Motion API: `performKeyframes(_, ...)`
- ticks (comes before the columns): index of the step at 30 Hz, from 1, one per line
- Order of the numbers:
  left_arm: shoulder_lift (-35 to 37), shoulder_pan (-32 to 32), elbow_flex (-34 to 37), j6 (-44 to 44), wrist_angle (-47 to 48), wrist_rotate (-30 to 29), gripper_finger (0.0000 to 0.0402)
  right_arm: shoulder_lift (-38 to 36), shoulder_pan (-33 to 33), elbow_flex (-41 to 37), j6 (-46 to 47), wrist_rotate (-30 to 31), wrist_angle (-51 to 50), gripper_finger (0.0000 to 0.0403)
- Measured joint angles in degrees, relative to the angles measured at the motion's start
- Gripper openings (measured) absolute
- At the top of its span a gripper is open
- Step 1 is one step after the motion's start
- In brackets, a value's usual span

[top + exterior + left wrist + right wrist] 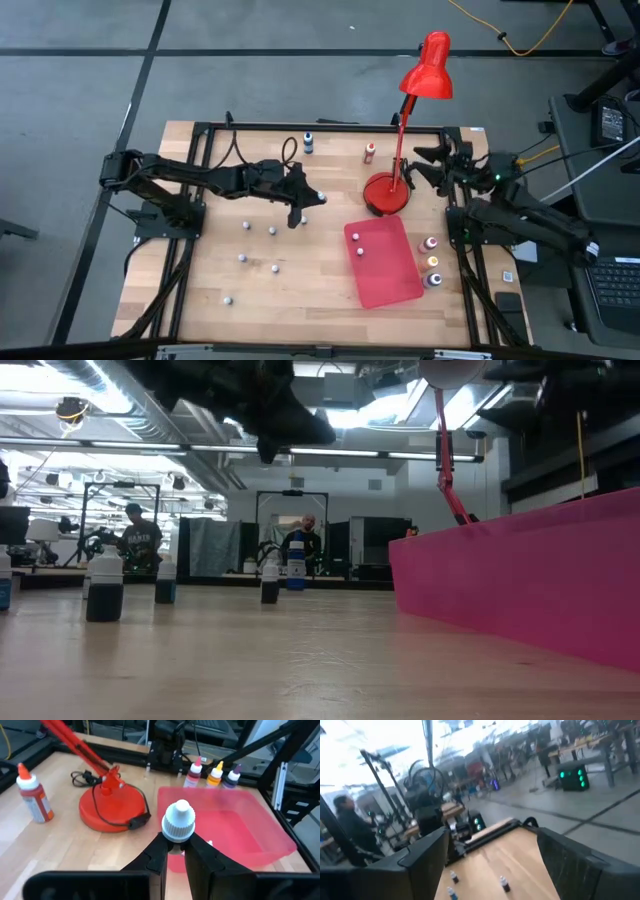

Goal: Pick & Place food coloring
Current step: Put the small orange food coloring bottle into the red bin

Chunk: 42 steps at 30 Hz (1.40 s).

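The left gripper point(172, 851) is clenched on a small food coloring bottle point(177, 821) — its ribbed white cap and nozzle stand up between the two dark fingers, and in the high view the bottle point(320, 198) shows as a pale dot at the gripper's tip. From above, this gripper point(312, 199) sits over the middle of the worktop point(200, 290), between the loose bottles on one side and the red lamp base point(386, 193) and pink tray point(384, 262) on the other.

The rest of the food coloring is scattered. Several tiny whitish bottles point(272, 231) lie on the bare wood on the left arm's side. A blue bottle point(308, 143) and a red bottle point(369, 151) stand near the far edge. Three more with pink, yellow and purple bodies point(432, 262) stand in a row just beside the tray's outer edge, and two pale ones point(356, 238) rest inside the tray.

The right gripper point(433, 163) is moving near the far corner on its own side, beside the lamp, fingers spread wide and grasping nothing.

In the low view, people point(140, 532) stand in the room beyond the worktop.
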<state>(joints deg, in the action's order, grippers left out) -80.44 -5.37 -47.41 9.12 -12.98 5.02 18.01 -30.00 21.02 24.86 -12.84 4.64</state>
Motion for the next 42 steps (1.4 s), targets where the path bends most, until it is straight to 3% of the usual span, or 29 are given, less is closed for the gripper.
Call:
performKeyframes(6,0.00,0.16,-5.43,0.02,5.26,-0.02,0.0041,11.23,2.80,14.89,-5.46,-4.63,-9.72,0.0306)
performKeyframes(11,0.00,0.14,-11.75,-0.88,14.09,-1.24,0.0040,18.63,7.79,26.00,-9.93,-2.52,-18.26,0.0306)
performKeyframes(18,0.00,-0.30,-17.99,-2.15,22.82,-3.02,0.0040,25.29,17.20,37.44,-14.92,8.83,-25.29,0.0306)
performKeyframes(32,0.02,-0.41,-26.24,0.18,34.57,-7.08,0.0040,44.24,39.53,58.42,-13.16,35.57,-38.08,0.0306)
performKeyframes(36,0.02,-0.10,-28.41,0.18,37.15,-7.61,0.0040,50.17,43.17,65.26,-12.04,42.84,-40.91,0.0306)
performKeyframes(42,0.02,1.33,-30.70,-0.44,39.03,-7.65,0.0040,59.42,45.38,74.08,-8.26,47.41,-44.84,0.0306)
